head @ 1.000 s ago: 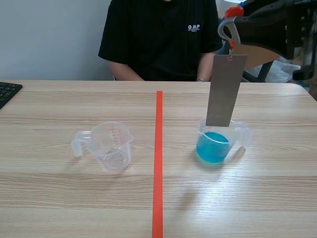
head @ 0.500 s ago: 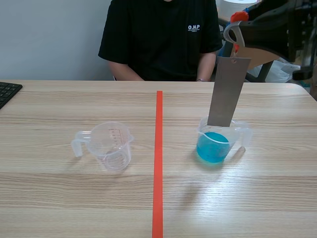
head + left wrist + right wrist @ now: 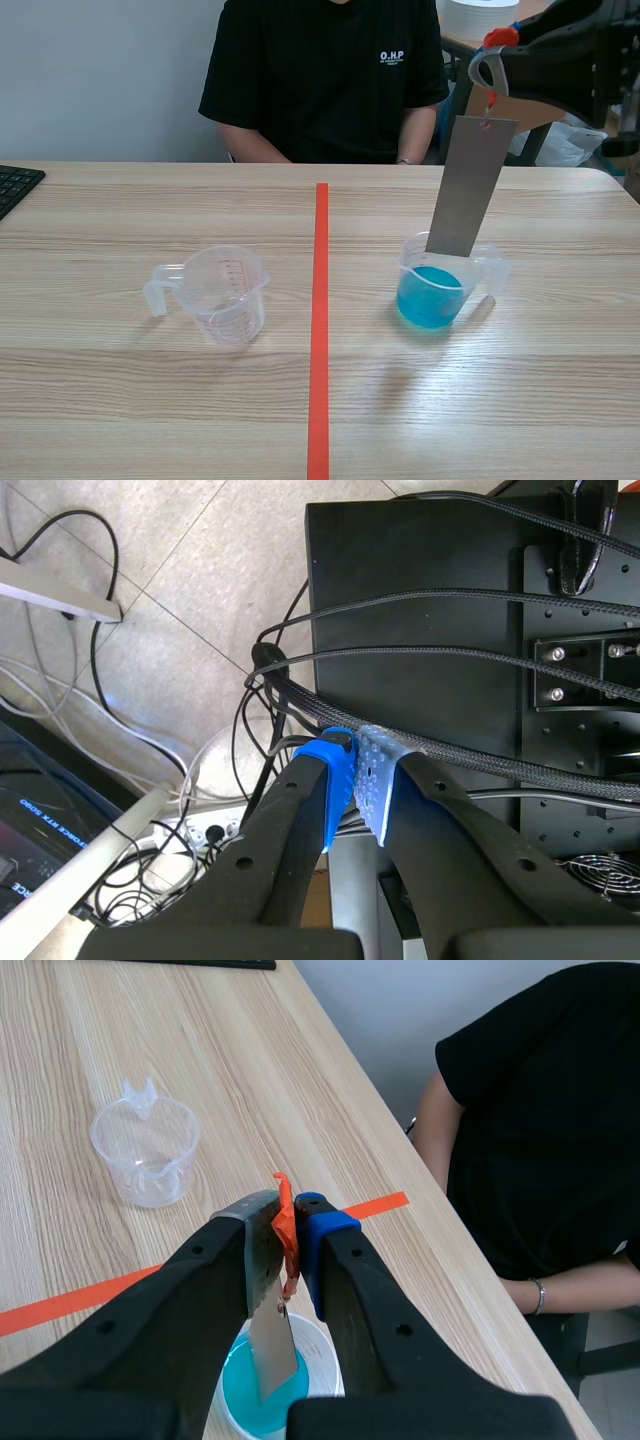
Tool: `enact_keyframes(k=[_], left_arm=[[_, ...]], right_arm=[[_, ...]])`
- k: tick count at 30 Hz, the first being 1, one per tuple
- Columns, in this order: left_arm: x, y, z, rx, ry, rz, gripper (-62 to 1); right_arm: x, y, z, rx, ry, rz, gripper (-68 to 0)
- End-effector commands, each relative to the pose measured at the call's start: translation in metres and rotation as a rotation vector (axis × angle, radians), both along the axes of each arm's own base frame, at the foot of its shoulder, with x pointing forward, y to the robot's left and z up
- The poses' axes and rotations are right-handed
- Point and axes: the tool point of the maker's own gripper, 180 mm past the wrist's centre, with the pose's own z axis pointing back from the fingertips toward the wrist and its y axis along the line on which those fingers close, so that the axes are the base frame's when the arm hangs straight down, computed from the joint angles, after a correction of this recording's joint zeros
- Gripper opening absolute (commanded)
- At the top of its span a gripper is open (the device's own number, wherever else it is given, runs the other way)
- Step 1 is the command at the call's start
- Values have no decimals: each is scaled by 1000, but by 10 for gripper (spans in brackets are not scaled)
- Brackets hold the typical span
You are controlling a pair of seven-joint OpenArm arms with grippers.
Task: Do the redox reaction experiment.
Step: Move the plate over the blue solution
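A grey metal strip [image 3: 468,185] hangs tilted from a small orange tag [image 3: 285,1222]. My right gripper [image 3: 492,55] is raised at the far right and shut on that tag. The strip's lower end sits at the rim of a clear cup of blue liquid [image 3: 432,290]; whether it touches the liquid I cannot tell. In the right wrist view the strip [image 3: 272,1345] drops from my right gripper [image 3: 290,1222] into the blue cup [image 3: 250,1395]. An empty clear measuring cup [image 3: 225,293] stands left of the tape line. My left gripper [image 3: 355,770] is shut on nothing, off the table.
A person in a black shirt [image 3: 325,80] sits across the table. A keyboard corner [image 3: 15,185] lies at the far left edge. The left wrist view shows floor, cables [image 3: 270,670] and a black cabinet [image 3: 430,570].
My right gripper has moved to the right with the tag, and the hanging strip now tilts more. Both cups stay where they were.
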Motion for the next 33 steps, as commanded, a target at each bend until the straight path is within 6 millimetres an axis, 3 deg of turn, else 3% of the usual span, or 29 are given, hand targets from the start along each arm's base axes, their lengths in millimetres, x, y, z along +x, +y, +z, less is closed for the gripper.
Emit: enact_keyframes(k=[1,18,27,33], left_arm=[[5,0,3,-3,-18,-3,-575],[5,2,4,0,-18,-4,-575],[7,40,28,27,-81,7,-575],[41,65,54,69,-181,-63,-575]], right_arm=[[3,-1,15,23,-38,3,-660],[3,-1,15,26,-39,3,-660],[5,-3,19,27,-50,-4,-660],[5,-4,18,20,-52,-5,-660]])
